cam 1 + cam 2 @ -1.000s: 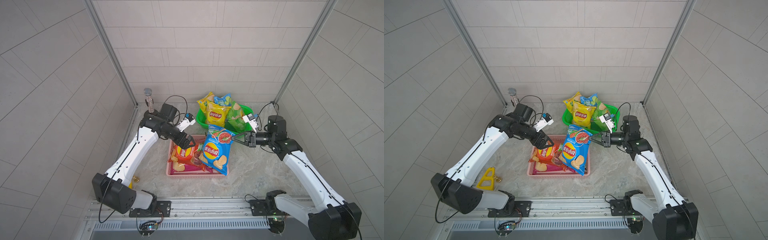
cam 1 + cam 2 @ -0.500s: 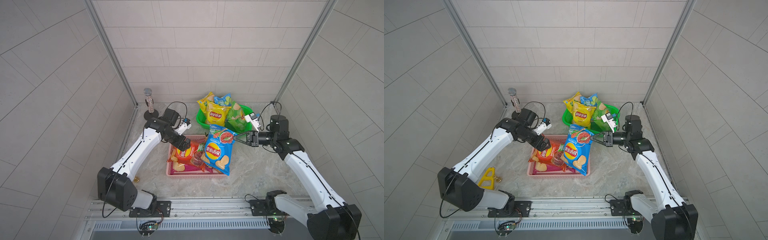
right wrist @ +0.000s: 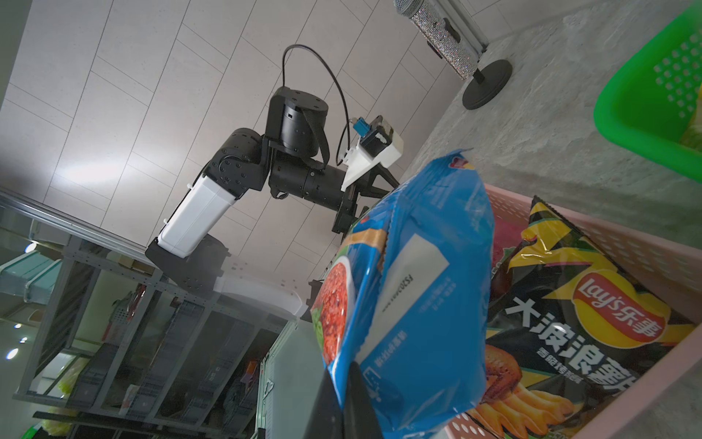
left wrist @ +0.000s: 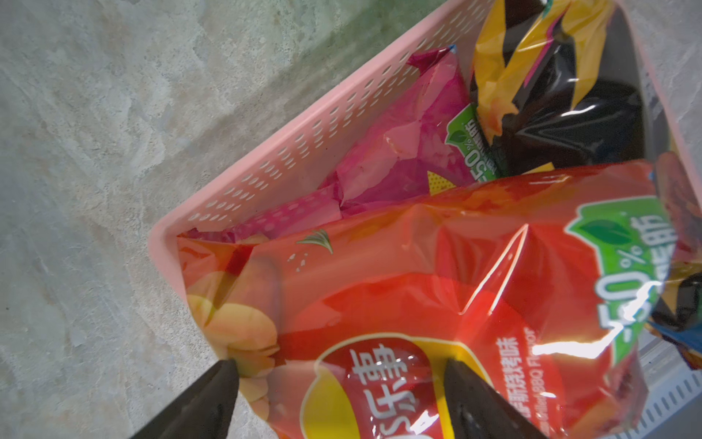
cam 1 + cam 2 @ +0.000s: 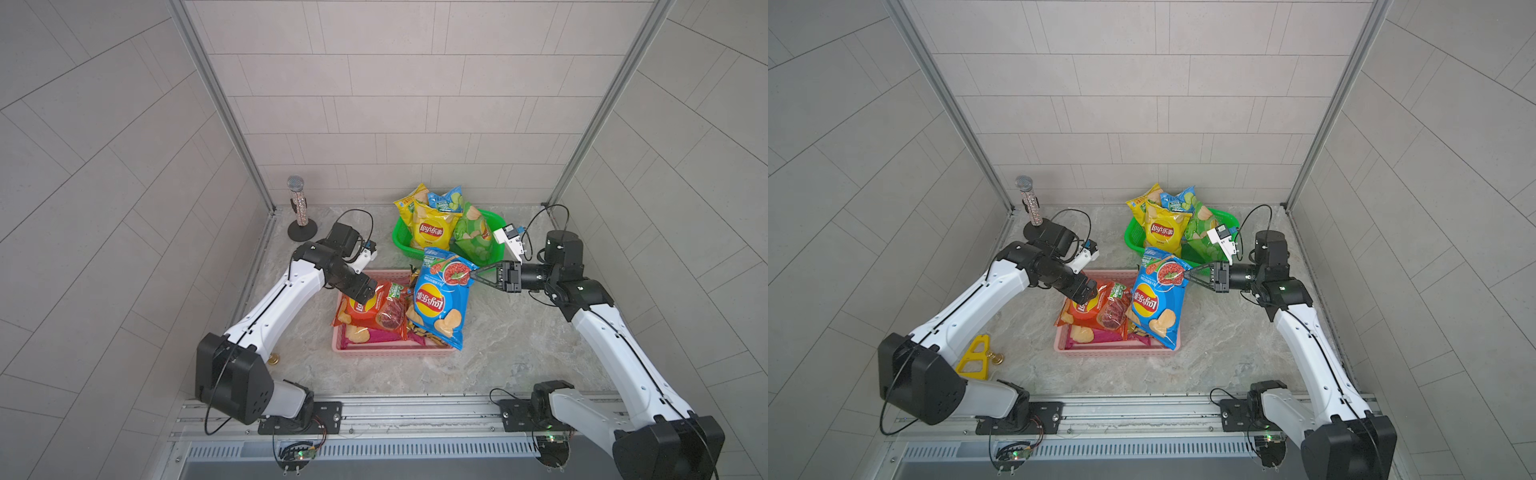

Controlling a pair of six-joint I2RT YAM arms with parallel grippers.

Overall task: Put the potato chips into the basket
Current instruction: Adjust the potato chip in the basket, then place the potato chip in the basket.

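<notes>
Glittery microphone (image 5: pixel 300 208) stands upright at far left. Left gripper (image 5: pixel 365 294), jaws spread wide, sits over the orange-red bag (image 5: pixel 370 313), which lies on the magenta bag (image 4: pixel 399 152) and black bag (image 4: pixel 562 114) in the pink basket (image 5: pixel 390 353). Blue bag (image 5: pixel 440 303) hangs tilted over that basket's right side, its upper corner pinched in the closed right gripper (image 5: pixel 473 276). Green basket (image 5: pixel 400 243) behind holds a yellow bag (image 5: pixel 432 230) and a green bag (image 5: pixel 473 232).

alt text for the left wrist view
The open left gripper hangs over a glossy orange-red Lay's chip bag in a pink perforated plastic basket, with a magenta bag and a black-and-yellow bag beside it, on a grey marbled tabletop.
</notes>
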